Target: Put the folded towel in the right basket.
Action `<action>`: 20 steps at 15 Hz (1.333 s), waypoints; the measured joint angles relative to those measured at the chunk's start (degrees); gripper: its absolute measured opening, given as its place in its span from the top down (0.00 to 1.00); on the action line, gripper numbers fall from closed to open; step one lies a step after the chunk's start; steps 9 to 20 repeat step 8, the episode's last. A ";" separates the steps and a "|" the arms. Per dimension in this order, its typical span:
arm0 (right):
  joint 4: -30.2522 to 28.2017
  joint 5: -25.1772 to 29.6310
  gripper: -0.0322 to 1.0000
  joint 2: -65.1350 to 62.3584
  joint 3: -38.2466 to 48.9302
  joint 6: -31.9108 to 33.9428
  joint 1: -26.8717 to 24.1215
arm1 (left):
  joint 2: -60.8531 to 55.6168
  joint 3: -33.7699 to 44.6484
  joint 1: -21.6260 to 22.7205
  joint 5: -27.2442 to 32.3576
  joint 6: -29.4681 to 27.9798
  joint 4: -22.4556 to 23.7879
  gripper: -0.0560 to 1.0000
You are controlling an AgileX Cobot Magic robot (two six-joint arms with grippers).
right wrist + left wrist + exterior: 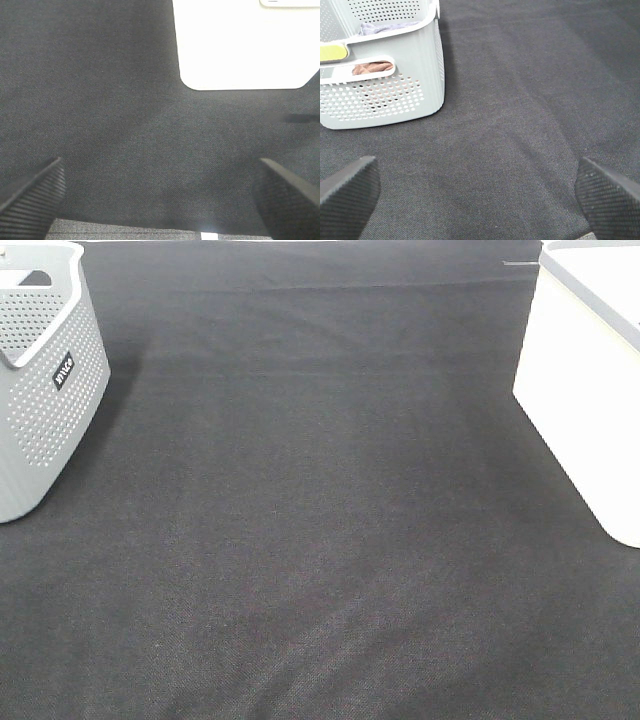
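Looking down from the high camera, I see only dark tabletop (pixel 320 540) between a grey perforated basket (pixel 45 390) at the left edge and a plain white basket (pixel 585 390) at the right; neither hand appears there. The folded towel is not plainly visible in any view, so I cannot give its long axis or heading. The left wrist view alone shows cloth inside the grey basket: a pinkish piece (pixel 370 67) behind the handle slot and a pale lavender one (pixel 382 27) above. Left hand (pixel 480 192): fingers wide apart, empty. Right hand (pixel 160 195): fingers equally spread, empty, facing the white basket's wall.
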 joint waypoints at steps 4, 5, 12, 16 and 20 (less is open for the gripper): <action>0.00 0.00 0.02 0.00 0.00 0.00 0.00 | 0.00 0.00 0.00 0.00 0.00 0.00 0.01; 0.00 0.00 0.02 0.00 0.00 0.00 0.00 | 0.00 0.00 0.00 0.00 0.00 0.00 0.01; 0.00 0.00 0.02 0.00 0.00 0.00 0.00 | 0.00 0.00 0.00 0.00 0.00 0.00 0.01; 0.00 0.00 0.02 0.00 0.00 0.00 0.00 | 0.00 0.00 0.00 0.00 0.00 0.00 0.01; 0.00 0.00 0.02 0.00 0.00 0.00 0.00 | 0.00 0.00 0.00 0.00 0.00 0.00 0.01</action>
